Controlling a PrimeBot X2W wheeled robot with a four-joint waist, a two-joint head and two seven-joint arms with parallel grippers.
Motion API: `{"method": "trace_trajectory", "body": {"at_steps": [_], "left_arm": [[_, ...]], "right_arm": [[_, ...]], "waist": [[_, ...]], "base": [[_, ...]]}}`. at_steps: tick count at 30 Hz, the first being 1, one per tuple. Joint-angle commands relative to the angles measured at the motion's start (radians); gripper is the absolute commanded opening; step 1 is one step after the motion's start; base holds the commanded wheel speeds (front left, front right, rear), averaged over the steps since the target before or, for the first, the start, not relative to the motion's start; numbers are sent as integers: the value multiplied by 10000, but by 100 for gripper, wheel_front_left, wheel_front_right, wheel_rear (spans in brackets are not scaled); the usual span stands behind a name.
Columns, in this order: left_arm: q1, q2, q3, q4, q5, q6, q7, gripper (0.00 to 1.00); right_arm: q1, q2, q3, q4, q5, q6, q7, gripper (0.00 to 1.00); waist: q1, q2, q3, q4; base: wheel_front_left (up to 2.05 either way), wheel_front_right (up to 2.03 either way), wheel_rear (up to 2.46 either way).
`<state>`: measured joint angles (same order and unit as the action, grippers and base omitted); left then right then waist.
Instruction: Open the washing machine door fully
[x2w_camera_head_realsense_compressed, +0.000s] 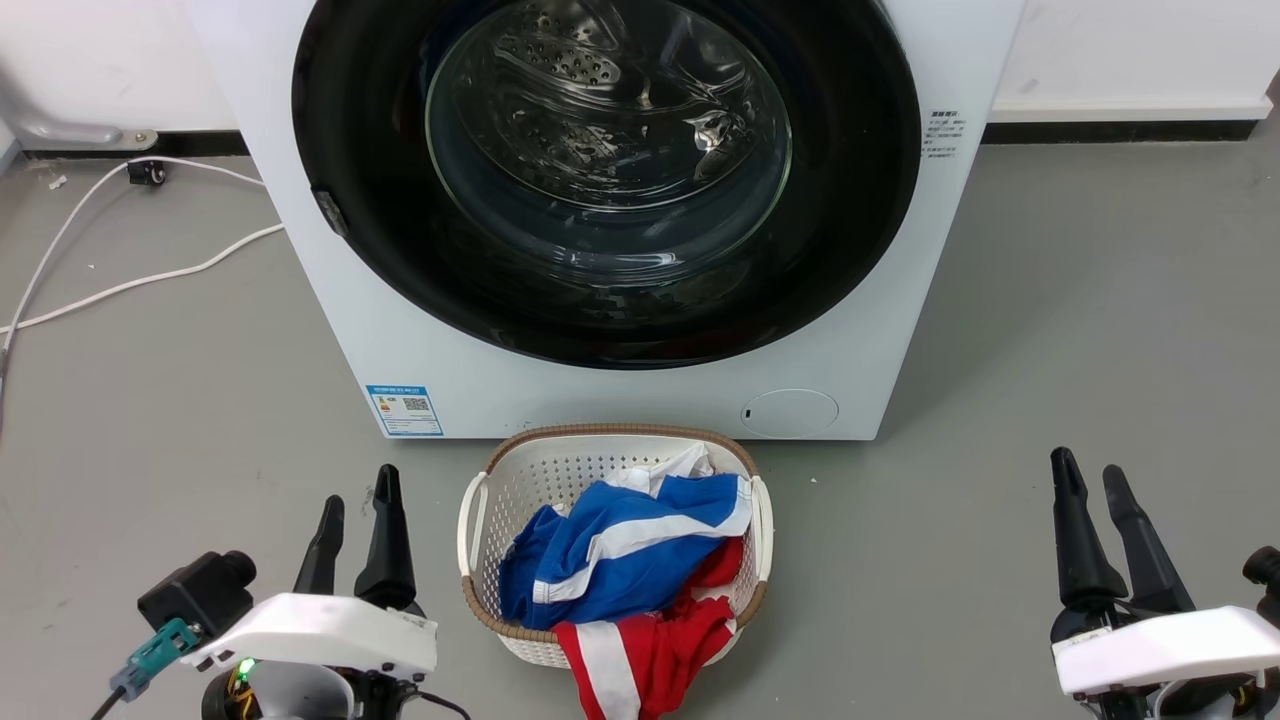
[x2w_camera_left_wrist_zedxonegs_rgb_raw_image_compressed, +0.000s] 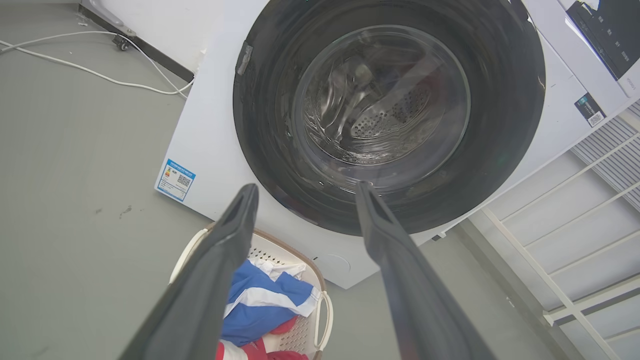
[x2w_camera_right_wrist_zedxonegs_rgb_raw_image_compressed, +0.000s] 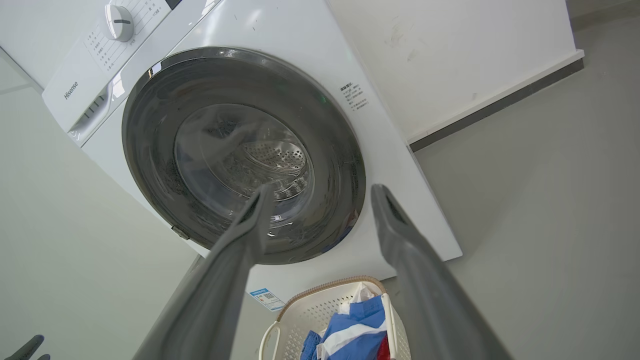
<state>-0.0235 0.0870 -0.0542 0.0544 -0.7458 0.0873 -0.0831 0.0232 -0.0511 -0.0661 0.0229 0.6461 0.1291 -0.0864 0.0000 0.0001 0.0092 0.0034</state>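
The white washing machine stands straight ahead. Its big glossy black door with the clear glass bowl at its centre lies flat against the front, closed. A small latch tab shows on the door's left rim. The door spans the upper left wrist view, and the door sits at the centre left of the right wrist view. My left gripper hovers open at the lower left, well short of the machine. At the lower right my right gripper is open too. Nothing is held.
A white laundry basket with blue, white and red clothes stands on the grey floor right in front of the machine, between my grippers. White cables trail across the floor at the left. A white rack stands beside the machine.
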Motion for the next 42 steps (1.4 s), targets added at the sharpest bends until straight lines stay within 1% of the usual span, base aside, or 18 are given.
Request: {"method": "trace_trajectory", "body": {"at_steps": [1,7,11,24,33,42], "left_arm": [[-12,121,-89,-193,312,56,-105,100],[42,275,-381,-244,1011,250,-290,100],[91,345,-575,-324,1428,285,-405,100],[293,361,-835,-538,2695,184,-750,100],[462,230,-852,-565,3559,92,-981,100],[611,95,-787,-593,4340,-109,-1178,100]], "right_arm": [[-39,-19,16,-198,-334,17,-95,100],[81,-17,21,-243,-1127,18,-276,100],[139,-15,46,-354,-1616,18,-390,100],[375,-9,38,-577,-2810,20,-746,100],[571,-4,67,-697,-3572,21,-950,100],[723,0,39,-836,-4101,22,-1159,100]], "waist": [[0,-1,-1,4],[0,-1,-8,23],[0,-1,-15,30],[0,-1,-38,38],[0,-1,-50,51],[0,-1,-85,64]], "base": [[0,0,0],[0,0,0],[0,0,0],[0,0,0],[0,0,0],[0,0,0]]}}
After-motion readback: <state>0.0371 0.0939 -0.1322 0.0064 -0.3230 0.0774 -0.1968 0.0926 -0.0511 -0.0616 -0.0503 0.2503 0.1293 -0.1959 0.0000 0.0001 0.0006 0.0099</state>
